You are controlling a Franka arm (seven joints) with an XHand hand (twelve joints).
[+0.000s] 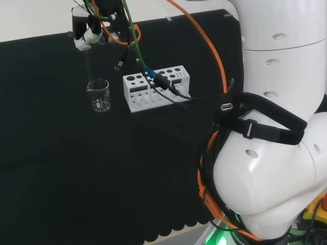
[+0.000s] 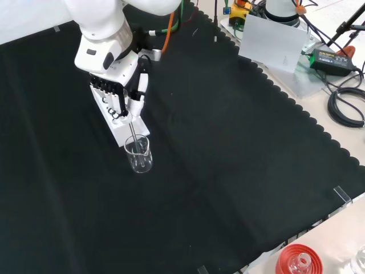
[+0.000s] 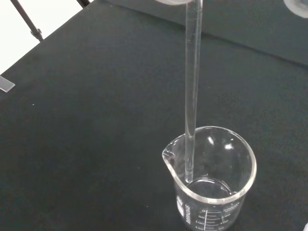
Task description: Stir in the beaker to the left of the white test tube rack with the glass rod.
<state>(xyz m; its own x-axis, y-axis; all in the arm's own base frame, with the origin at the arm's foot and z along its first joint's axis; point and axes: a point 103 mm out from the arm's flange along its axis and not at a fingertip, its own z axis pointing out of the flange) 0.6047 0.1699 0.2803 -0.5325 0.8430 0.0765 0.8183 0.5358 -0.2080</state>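
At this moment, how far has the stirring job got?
Done: the hand grips the glass rod and has lowered its tip inside the beaker beside the white test tube rack. In hand: holding it upright there. Left: the stirring itself, then lifting out.

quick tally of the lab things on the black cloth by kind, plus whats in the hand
beaker: 1
white test tube rack: 1
glass rod, held in the hand with its tip inside the beaker: 1
total: 3
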